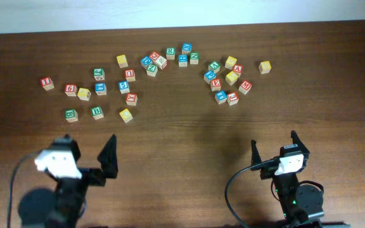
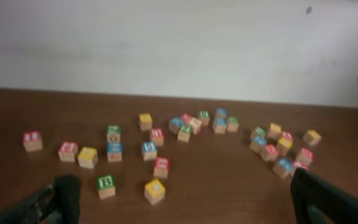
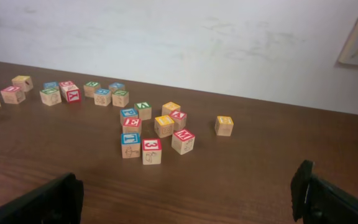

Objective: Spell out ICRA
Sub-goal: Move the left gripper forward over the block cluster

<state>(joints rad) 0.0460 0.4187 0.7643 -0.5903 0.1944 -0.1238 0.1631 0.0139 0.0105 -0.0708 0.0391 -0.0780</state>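
- Left gripper (image 1: 89, 139): fingers spread wide with nothing between them, high over the near edge of the table (image 1: 182, 152).
- Right gripper (image 1: 274, 139): jaws also wide apart and holding nothing, at the near edge on the right side.
- Blocks (image 1: 130, 75): scattered in loose groups across the far half of the table, well apart from both grippers.
- Left group: a spread-out patch of red, yellow, blue and green tops, with a red block (image 1: 46, 82) alone at the far left. Its letter is too small to read for sure.
- Middle group: a tighter row near the far edge, including a green-topped R block (image 1: 170, 52).
- Right group: a close huddle, some blocks touching, with a yellow block (image 1: 265, 66) set off alone to its right.
- Wall (image 3: 166, 37): pale, behind the table in both wrist views.
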